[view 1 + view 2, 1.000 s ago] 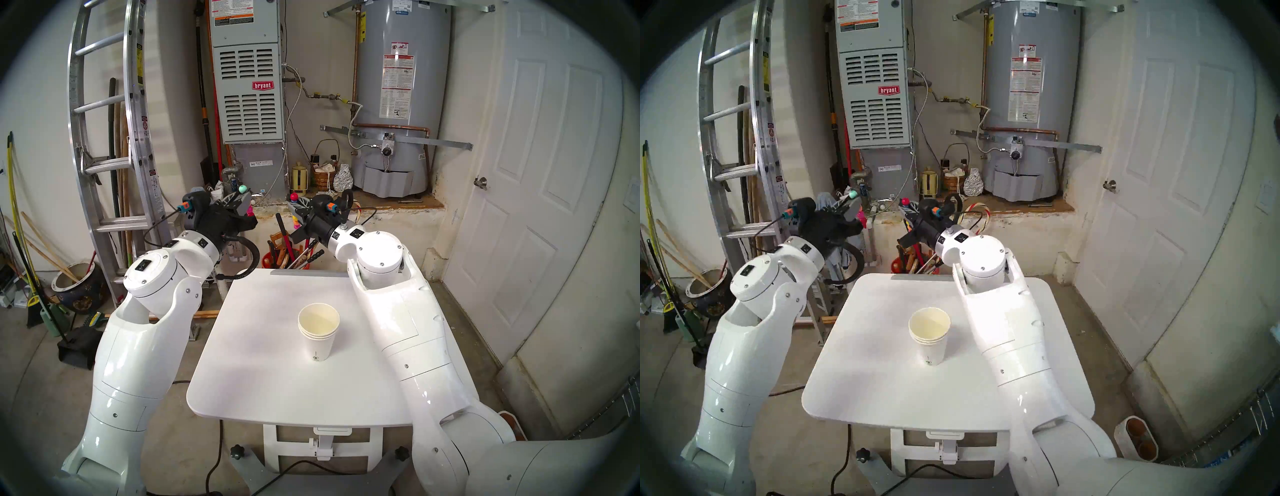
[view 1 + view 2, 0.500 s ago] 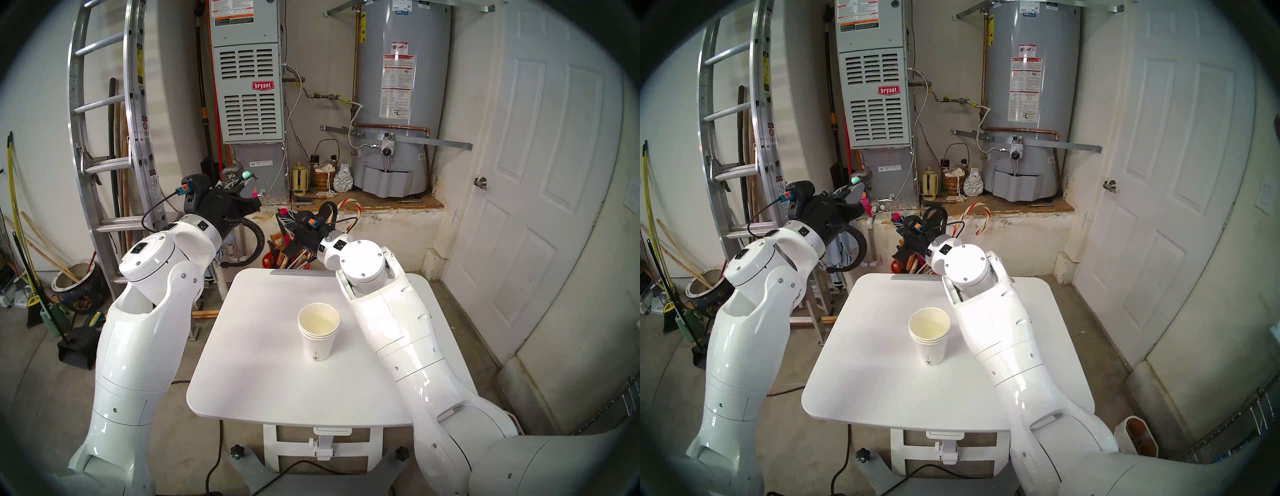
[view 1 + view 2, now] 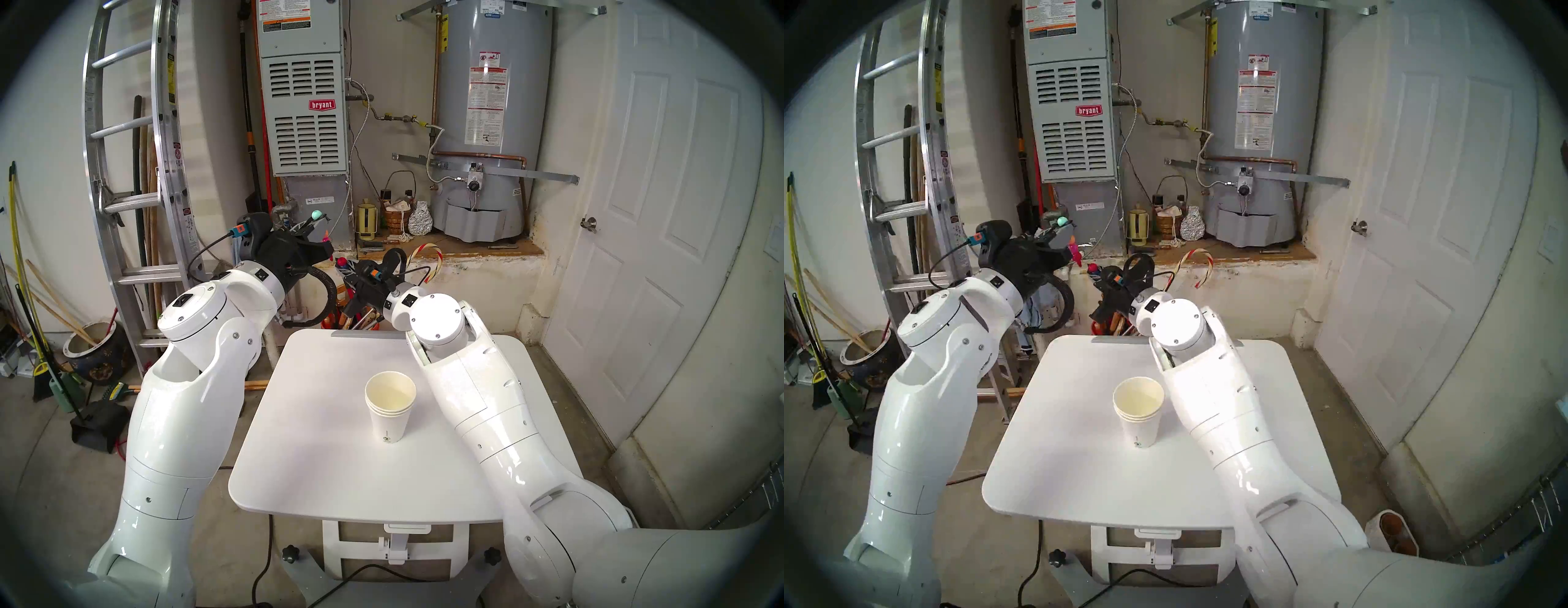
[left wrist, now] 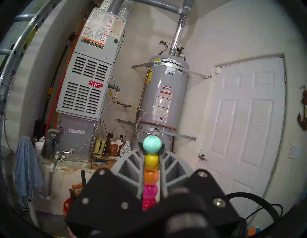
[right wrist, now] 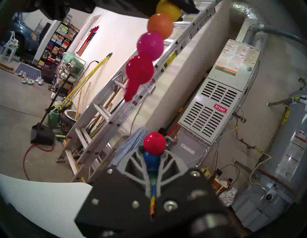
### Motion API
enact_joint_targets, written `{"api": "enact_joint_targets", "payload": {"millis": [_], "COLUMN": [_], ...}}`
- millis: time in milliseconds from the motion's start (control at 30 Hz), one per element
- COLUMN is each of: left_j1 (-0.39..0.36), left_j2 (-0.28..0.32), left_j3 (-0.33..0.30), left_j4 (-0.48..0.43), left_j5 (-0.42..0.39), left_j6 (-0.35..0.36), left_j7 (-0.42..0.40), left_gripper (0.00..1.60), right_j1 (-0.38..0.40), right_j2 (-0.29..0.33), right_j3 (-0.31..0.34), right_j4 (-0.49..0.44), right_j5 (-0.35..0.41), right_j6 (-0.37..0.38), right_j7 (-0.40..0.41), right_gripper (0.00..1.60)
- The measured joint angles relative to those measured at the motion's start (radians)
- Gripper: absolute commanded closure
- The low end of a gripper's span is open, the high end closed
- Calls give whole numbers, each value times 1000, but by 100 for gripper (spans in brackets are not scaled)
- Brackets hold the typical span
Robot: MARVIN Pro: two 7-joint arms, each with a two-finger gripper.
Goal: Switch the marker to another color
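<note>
The marker is in two pieces, both held in the air beyond the far edge of the surface. From the head, little more than a teal bead and a pink end show at the left gripper, and a red bead at the right gripper.

The left wrist view fills that in. The jaws are pressed against the teal-topped piece, with teal above the fingertips and yellow, orange, pink and red running down between them.

The right wrist view shows jaws pinching the red-topped piece, with a blue bead just below the red one. This view also shows the other piece's red tip hanging above it, near but apart.

On the white surface stands one stack of paper cups, upright and well apart from both arms.

A ladder leans at the left, then come a grey furnace, a water heater and a white door. A striped candy cane shows behind the right wrist. Both wrist views show a blue towel, and the right wrist alone shows a parked car
</note>
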Motion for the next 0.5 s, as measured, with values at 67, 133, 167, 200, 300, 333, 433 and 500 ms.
{"api": "enact_joint_targets", "payload": {"millis": [67, 133, 167, 200, 300, 333, 433, 500], "left_j1": [-2, -3, -4, -5, -7, -8, -8, -9], "left_j2": [-1, -1, -1, -1, -1, -1, -1, -1], "left_j3": [1, 1, 1, 0, -3, -4, -7, -9], "left_j4": [4, 7, 9, 10, 18, 20, 23, 24], "left_j5": [0, 0, 0, 0, 2, 4, 5, 6], "left_j6": [-4, -7, -9, -11, -16, -18, -22, -23], "left_j7": [-5, -7, -9, -11, -16, -18, -23, -27], "left_gripper": [160, 160, 160, 160, 160, 160, 160, 160], "right_j1": [1, 1, 1, 1, 0, -1, -1, -2], "right_j2": [-1, -2, -2, -2, -2, -2, -1, -1], "right_j3": [-1, -1, -2, -2, -3, -3, -3, -3], "right_j4": [0, -1, -2, -4, -11, -14, -18, -19], "right_j5": [3, 5, 6, 7, 10, 11, 13, 13], "right_j6": [0, 0, 0, 0, 0, 0, 0, 0], "right_j7": [2, 3, 5, 7, 18, 21, 29, 33], "right_gripper": [160, 160, 160, 160, 160, 160, 160, 160]}}
